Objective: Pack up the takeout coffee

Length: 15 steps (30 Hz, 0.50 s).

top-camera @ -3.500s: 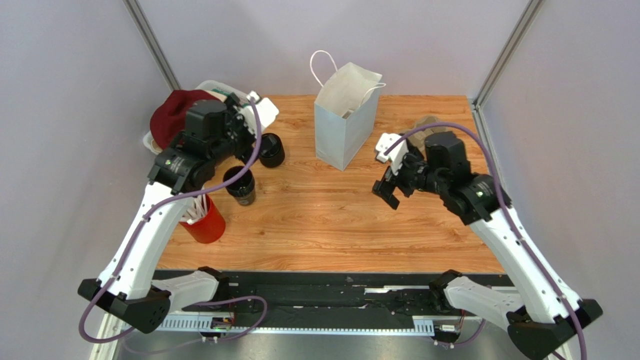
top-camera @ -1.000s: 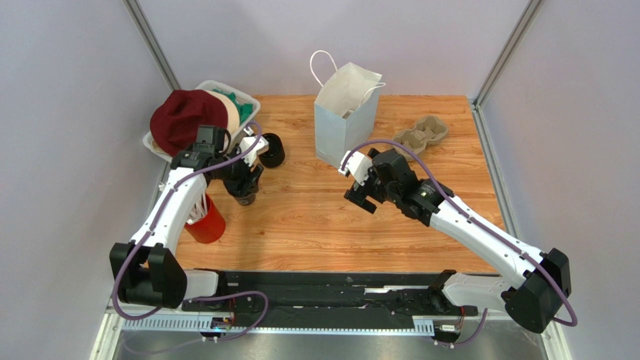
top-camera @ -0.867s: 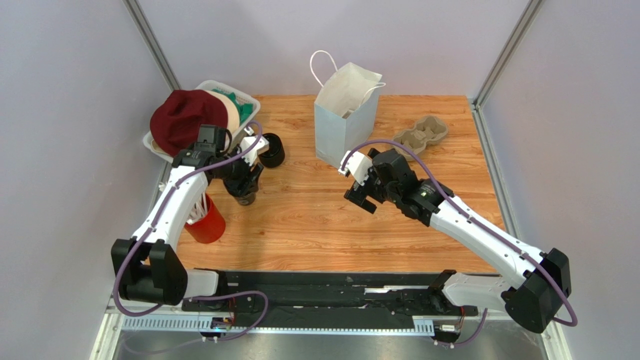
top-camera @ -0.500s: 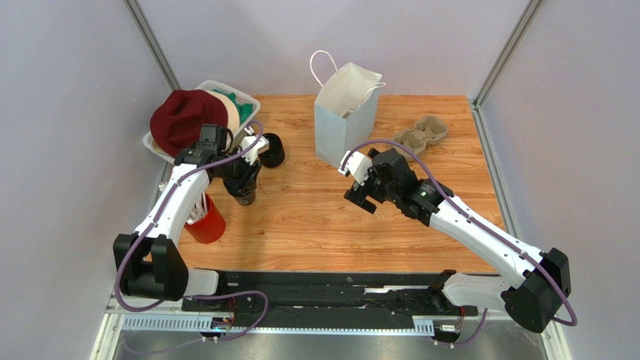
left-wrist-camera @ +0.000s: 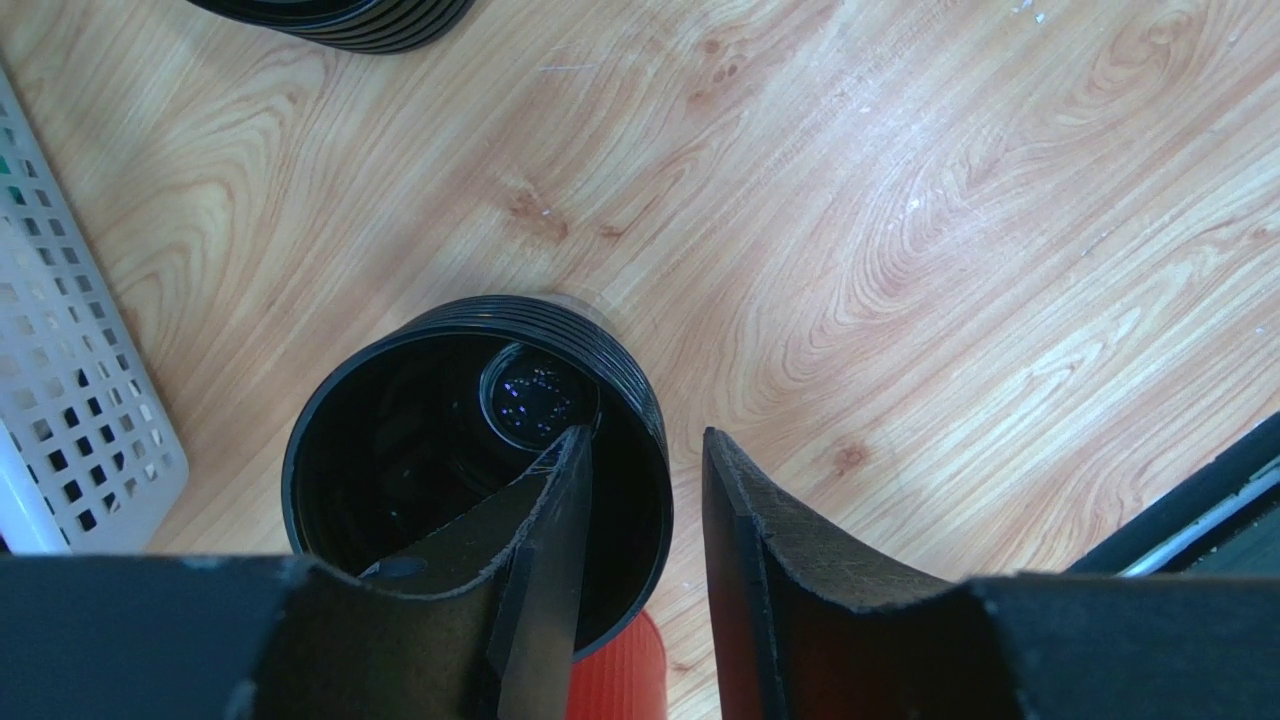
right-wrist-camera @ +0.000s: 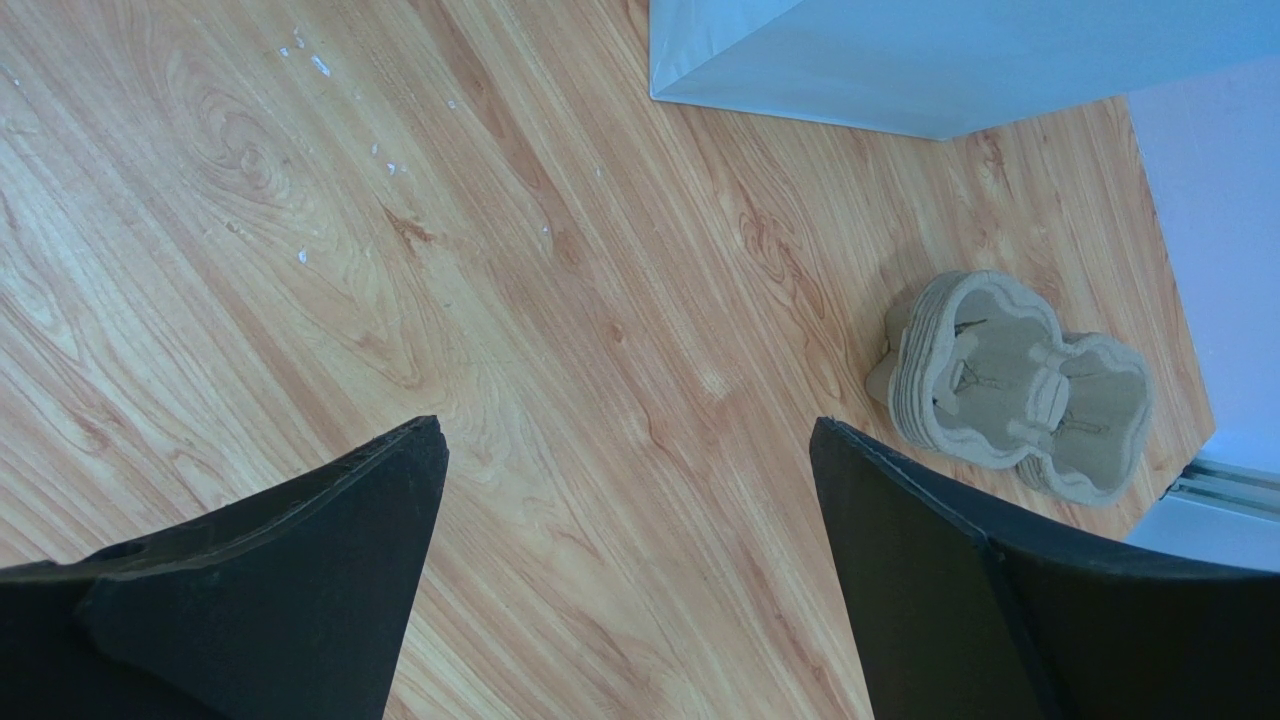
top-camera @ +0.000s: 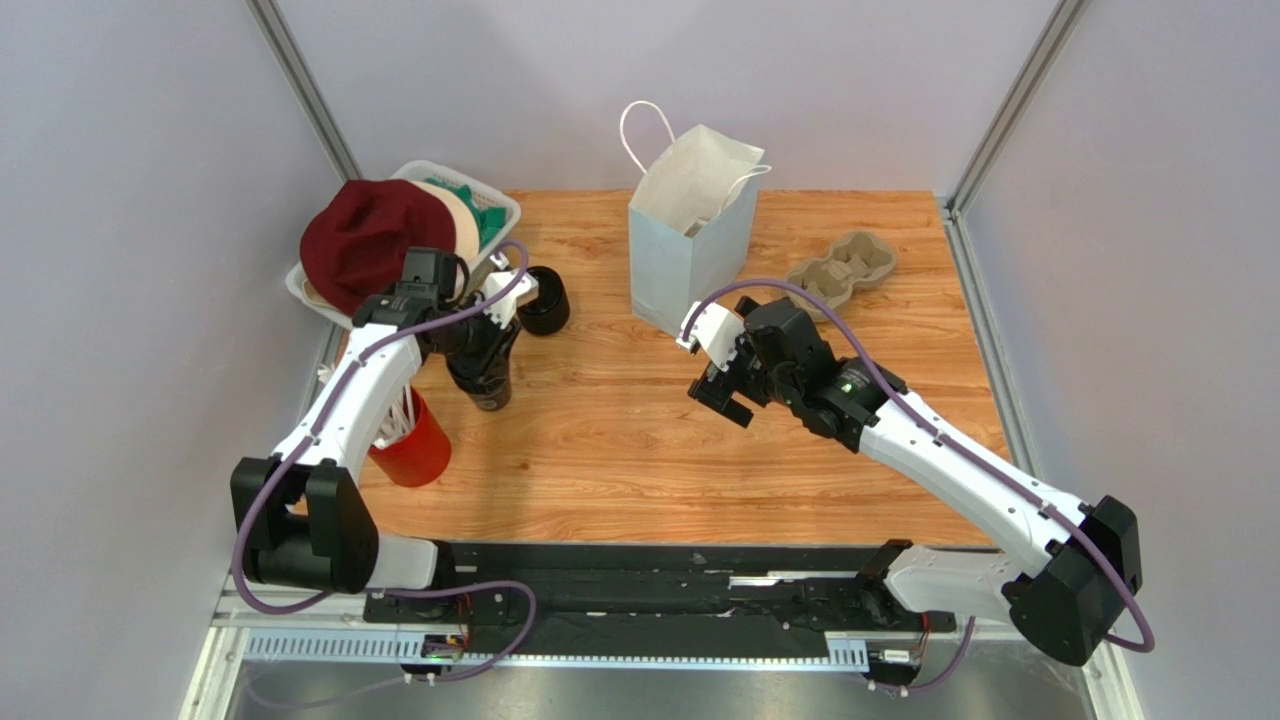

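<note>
The takeout coffee, a small black cup (top-camera: 484,381), stands on the table's left side; the left wrist view looks down into its dark inside (left-wrist-camera: 406,450). My left gripper (top-camera: 489,354) is straddling its near wall (left-wrist-camera: 643,438), one finger inside the cup and the other outside, jaws narrowed with a slit of daylight left beside the wall. The pale-blue paper bag (top-camera: 684,255) stands open at the back centre. My right gripper (top-camera: 729,393) hovers wide open in front of the bag, over bare wood (right-wrist-camera: 624,428), with nothing between its fingers.
A second black cup (top-camera: 544,300) stands just behind the first. A red cup of straws (top-camera: 409,443) is near the left arm. A white basket (top-camera: 492,204) holds a maroon hat (top-camera: 361,233). The grey pulp cup tray (top-camera: 842,270) lies right of the bag.
The left gripper's jaws have narrowed around the black cup's wall, and the left arm came well down. The right arm has stayed still over the last second.
</note>
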{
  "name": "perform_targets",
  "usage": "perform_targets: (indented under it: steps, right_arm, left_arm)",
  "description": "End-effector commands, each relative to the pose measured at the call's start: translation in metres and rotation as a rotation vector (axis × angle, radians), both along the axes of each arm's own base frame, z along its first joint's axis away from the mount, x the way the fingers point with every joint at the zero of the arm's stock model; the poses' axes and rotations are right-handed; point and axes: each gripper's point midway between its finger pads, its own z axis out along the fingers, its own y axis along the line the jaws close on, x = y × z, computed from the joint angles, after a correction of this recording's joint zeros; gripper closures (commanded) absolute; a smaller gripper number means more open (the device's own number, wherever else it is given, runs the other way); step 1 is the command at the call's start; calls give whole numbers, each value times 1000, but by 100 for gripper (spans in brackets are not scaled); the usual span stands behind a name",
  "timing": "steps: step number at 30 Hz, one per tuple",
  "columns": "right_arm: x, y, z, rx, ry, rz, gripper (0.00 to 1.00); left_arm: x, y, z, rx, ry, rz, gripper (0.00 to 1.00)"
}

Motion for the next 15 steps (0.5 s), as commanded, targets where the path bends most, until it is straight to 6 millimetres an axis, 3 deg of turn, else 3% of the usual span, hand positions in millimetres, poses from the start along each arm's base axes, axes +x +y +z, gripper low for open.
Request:
perform_targets:
  steps: [1, 7, 15]
  right_arm:
    - [8, 7, 19, 51, -43, -10, 1]
    - [7, 7, 18, 50, -42, -6, 1]
    - [8, 7, 18, 49, -40, -7, 1]
  left_arm:
    - [11, 0, 11, -13, -39, 24, 59]
    - [12, 0, 8, -10, -28, 27, 65]
    - [12, 1, 5, -6, -19, 26, 66]
